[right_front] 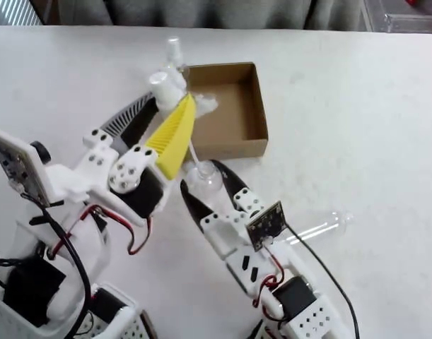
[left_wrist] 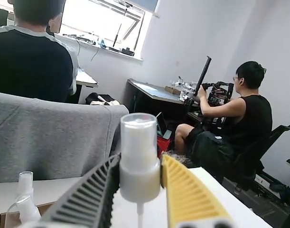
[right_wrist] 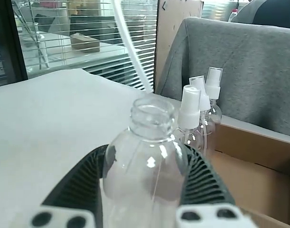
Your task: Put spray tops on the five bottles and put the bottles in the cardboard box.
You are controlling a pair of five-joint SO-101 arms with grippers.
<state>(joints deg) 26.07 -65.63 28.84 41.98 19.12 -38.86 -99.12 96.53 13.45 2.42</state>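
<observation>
Pinching spray top (left_wrist: pixel 139 159) between ribbed pads: left jaws, closed snug on its collar. Right jaws clamped around the body of an open bottle (right_wrist: pixel 145 161), which stands upright just in front of cardboard box (right_front: pixel 261 106). Right wrist view adds dip tube (right_wrist: pixel 129 45) slanting down to bottle's neck; whether tip is inside or just above, cannot tell. Same view: three capped bottles (right_wrist: pixel 201 107) standing together at box corner. High view adds spare clear bottle (right_front: pixel 329 224) lying on tabletop (right_front: pixel 357 106) beside right arm, well apart from box.
</observation>
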